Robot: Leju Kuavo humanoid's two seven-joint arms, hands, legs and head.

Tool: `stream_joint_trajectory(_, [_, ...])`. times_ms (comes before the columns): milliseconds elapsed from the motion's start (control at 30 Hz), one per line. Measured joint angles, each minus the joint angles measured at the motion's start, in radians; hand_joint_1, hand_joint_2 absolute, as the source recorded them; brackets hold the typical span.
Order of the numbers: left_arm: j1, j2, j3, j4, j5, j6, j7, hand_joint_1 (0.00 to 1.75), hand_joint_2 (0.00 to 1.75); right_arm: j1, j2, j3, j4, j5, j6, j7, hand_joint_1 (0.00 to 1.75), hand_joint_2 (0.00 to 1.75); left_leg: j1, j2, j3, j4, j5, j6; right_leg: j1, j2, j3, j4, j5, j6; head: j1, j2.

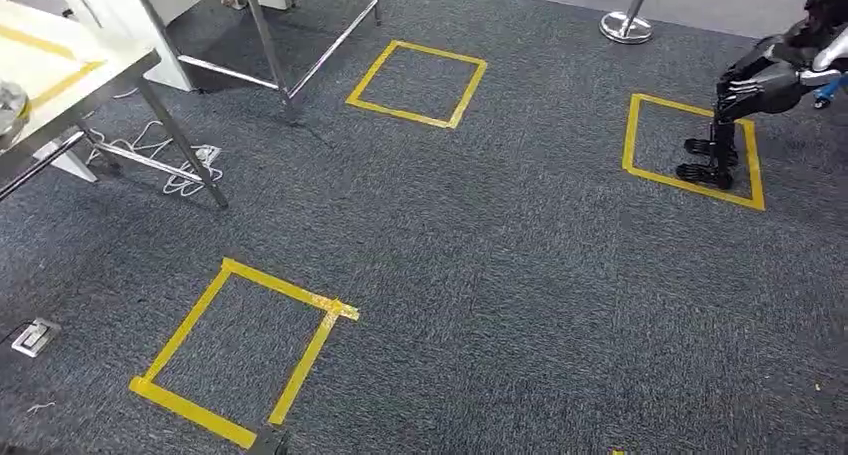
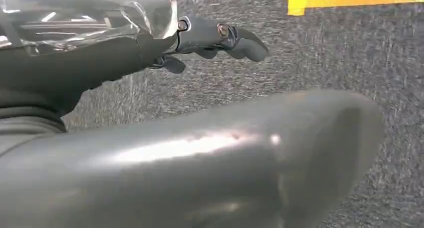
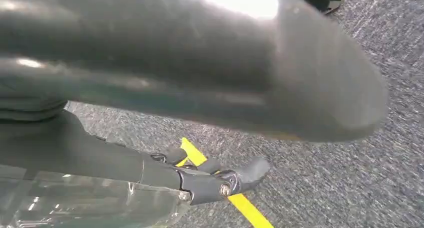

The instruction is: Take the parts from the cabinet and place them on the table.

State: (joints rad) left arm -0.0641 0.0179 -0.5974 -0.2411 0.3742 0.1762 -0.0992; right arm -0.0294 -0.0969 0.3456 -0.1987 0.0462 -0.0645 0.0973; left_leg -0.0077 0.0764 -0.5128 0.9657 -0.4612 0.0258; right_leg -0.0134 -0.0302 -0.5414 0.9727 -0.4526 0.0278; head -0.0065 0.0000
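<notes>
Cream-topped and crossed with yellow tape lines, the table on steel legs [image 1: 70,60] stands at the far left of the head view. On its near edge lies one round grey metal piece [image 1: 8,110], half cut off by the edge of the picture (too little of it shows to say what part it is). Loose white cables [image 1: 170,165] lie on the speckled dark grey carpet [image 1: 500,275] under the table, and one small grey floor socket [image 1: 33,337] sits in the carpet nearer the camera.

Just right of the table is a second table on steel legs [image 1: 270,35].

Three yellow tape squares mark the carpet: the near left square [image 1: 180,335], the middle square [image 1: 440,52] farther off, and the right square [image 1: 630,135]. Between the last two, at the top, is one round chrome post base [image 1: 627,27]. A second dark humanoid robot [image 1: 770,75] stands with its feet inside the right square.

In the left wrist view the left hand [image 2: 150,52] hangs over carpet, its dark fingers [image 2: 240,40] stretched out well apart from the thick grey thumb [image 2: 200,158], holding nothing. The right wrist view shows the right hand [image 3: 150,170] likewise, its fingers [image 3: 250,170] extended away from the thumb [image 3: 200,62], nothing in its grasp.
</notes>
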Motion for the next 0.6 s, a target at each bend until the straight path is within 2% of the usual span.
stream_joint_trajectory(33, [-0.001, 0.000, 0.000, 0.000, 0.000, 0.000, 0.000, 0.00, 0.00, 0.001, 0.000, 0.000, 0.000, 0.000, 0.000, 0.000, 0.00, 0.00, 0.001, 0.006, 0.000, 0.002, -0.001, -0.006, -0.001, 0.007, -0.001, -0.003, 0.004, -0.008, 0.001, 0.000])
stream_joint_trajectory(67, [-0.001, 0.000, 0.000, 0.000, 0.000, 0.000, 0.000, 0.00, 0.00, 0.001, 0.000, 0.001, 0.000, 0.000, 0.000, 0.000, 0.00, 0.00, 0.008, -0.012, -0.005, 0.012, -0.012, -0.014, -0.013, 0.014, 0.001, -0.007, 0.009, -0.017, 0.001, 0.000])
stream_joint_trajectory(100, [-0.001, 0.001, 0.000, 0.000, 0.004, 0.002, 0.000, 0.00, 0.00, 0.000, 0.000, 0.002, 0.000, 0.000, 0.000, -0.001, 0.00, 0.00, 0.011, -0.048, -0.021, 0.051, -0.047, -0.019, -0.011, 0.022, 0.000, -0.006, 0.010, -0.020, -0.003, 0.000])
stream_joint_trajectory(133, [0.000, 0.001, 0.000, 0.000, 0.006, 0.004, 0.000, 0.00, 0.00, -0.002, 0.000, 0.003, 0.000, 0.000, 0.000, -0.002, 0.00, 0.00, 0.012, -0.064, -0.049, 0.120, -0.090, -0.022, -0.010, 0.027, -0.002, -0.006, 0.012, -0.027, -0.002, 0.000])
stream_joint_trajectory(167, [0.001, 0.001, 0.000, 0.000, 0.008, 0.005, 0.000, 0.00, 0.00, -0.003, 0.000, 0.004, 0.000, 0.000, 0.000, -0.002, 0.00, 0.00, 0.013, -0.070, -0.088, 0.207, -0.133, -0.025, -0.007, 0.034, -0.004, -0.006, 0.013, -0.028, -0.002, 0.000])
stream_joint_trajectory(200, [0.001, 0.000, 0.000, 0.000, 0.009, 0.006, 0.003, 0.00, 0.00, -0.003, 0.000, 0.005, 0.000, 0.001, 0.000, -0.002, 0.00, 0.00, 0.014, -0.072, -0.125, 0.287, -0.163, -0.026, -0.004, 0.042, -0.006, -0.005, 0.014, -0.031, -0.003, 0.000])
stream_joint_trajectory(233, [0.002, 0.000, 0.000, 0.000, 0.013, 0.008, 0.004, 0.00, 0.00, -0.002, 0.000, 0.005, 0.000, 0.002, 0.000, -0.002, 0.00, 0.00, 0.014, -0.073, -0.150, 0.337, -0.173, -0.026, -0.002, 0.050, -0.008, -0.005, 0.015, -0.031, -0.002, 0.000])
stream_joint_trajectory(267, [0.003, 0.000, 0.000, 0.000, 0.013, 0.010, 0.004, 0.00, 0.00, 0.000, 0.000, 0.006, 0.000, 0.002, 0.000, -0.003, 0.00, 0.00, 0.015, -0.073, -0.148, 0.332, -0.155, -0.024, -0.001, 0.060, -0.008, -0.004, 0.015, -0.031, -0.002, 0.000])
stream_joint_trajectory(300, [0.003, 0.000, 0.000, 0.000, 0.013, 0.010, 0.005, 0.00, 0.00, 0.000, 0.000, 0.006, 0.000, 0.001, 0.000, -0.004, 0.00, 0.00, 0.015, -0.075, -0.123, 0.279, -0.115, -0.021, 0.000, 0.070, -0.008, -0.001, 0.015, -0.030, -0.002, 0.000])
stream_joint_trajectory(333, [0.003, 0.000, 0.000, 0.000, 0.013, 0.010, 0.004, 0.00, 0.00, -0.001, 0.000, 0.006, 0.000, -0.002, 0.000, -0.006, 0.00, 0.00, 0.015, -0.080, -0.080, 0.189, -0.065, -0.016, 0.000, 0.081, -0.007, 0.001, 0.015, -0.030, -0.003, 0.000])
stream_joint_trajectory(367, [0.003, 0.000, 0.000, 0.000, 0.013, 0.010, 0.004, 0.00, 0.00, -0.002, 0.000, 0.006, 0.000, -0.005, 0.000, -0.008, 0.00, 0.00, 0.015, -0.099, -0.034, 0.095, -0.019, -0.009, 0.000, 0.091, -0.005, 0.002, 0.015, -0.030, -0.003, 0.000])
stream_joint_trajectory(400, [0.003, 0.002, 0.000, 0.000, 0.013, 0.010, 0.004, 0.00, 0.00, -0.002, 0.003, 0.006, -0.001, -0.008, 0.000, -0.010, 0.00, 0.00, 0.015, -0.135, -0.003, 0.036, -0.013, 0.001, -0.001, 0.098, -0.005, 0.001, 0.016, -0.028, -0.002, 0.000])
stream_joint_trajectory(433, [0.003, 0.003, -0.002, 0.000, 0.013, 0.010, 0.004, 0.00, 0.00, -0.003, 0.003, 0.006, -0.001, -0.012, -0.002, -0.012, 0.00, 0.00, 0.014, -0.133, -0.001, 0.022, -0.013, 0.003, 0.008, 0.104, -0.012, 0.006, 0.019, -0.022, 0.000, 0.000])
stream_joint_trajectory(467, [0.002, 0.002, -0.004, 0.000, 0.013, 0.010, 0.004, 0.00, 0.00, -0.002, 0.002, 0.006, -0.001, -0.015, -0.003, -0.014, 0.00, 0.00, 0.011, -0.126, -0.002, 0.021, -0.016, 0.003, 0.004, 0.110, -0.019, 0.006, 0.023, -0.017, -0.005, 0.000])
stream_joint_trajectory(500, [0.002, 0.002, -0.006, 0.000, 0.013, 0.010, 0.004, 0.00, 0.00, 0.002, 0.002, 0.006, -0.001, -0.016, -0.003, -0.016, 0.00, 0.00, 0.009, -0.122, -0.004, 0.021, -0.016, 0.004, 0.000, 0.116, -0.022, 0.003, 0.026, -0.011, -0.002, 0.000])
stream_joint_trajectory(533, [0.001, 0.002, -0.007, 0.000, 0.013, 0.010, 0.004, 0.00, 0.00, 0.005, 0.002, 0.006, -0.001, -0.017, -0.005, -0.019, 0.00, 0.00, 0.008, -0.115, -0.005, 0.017, -0.012, 0.009, -0.001, 0.122, -0.024, -0.001, 0.031, -0.004, -0.003, 0.000])
stream_joint_trajectory(567, [0.001, 0.001, -0.008, 0.000, 0.013, 0.009, 0.004, 0.00, 0.00, 0.006, 0.001, 0.006, -0.001, -0.020, -0.007, -0.020, 0.00, 0.00, 0.018, -0.104, -0.001, -0.003, 0.001, 0.018, 0.003, 0.118, -0.029, 0.005, 0.029, -0.002, -0.001, 0.000])
stream_joint_trajectory(600, [0.000, 0.001, -0.009, -0.001, 0.013, 0.008, 0.003, 0.00, 0.00, 0.007, 0.002, 0.006, -0.001, -0.022, -0.008, -0.023, 0.00, 0.00, 0.017, -0.095, 0.001, -0.009, 0.006, 0.021, 0.004, 0.079, -0.047, 0.030, 0.012, -0.005, -0.001, 0.000])
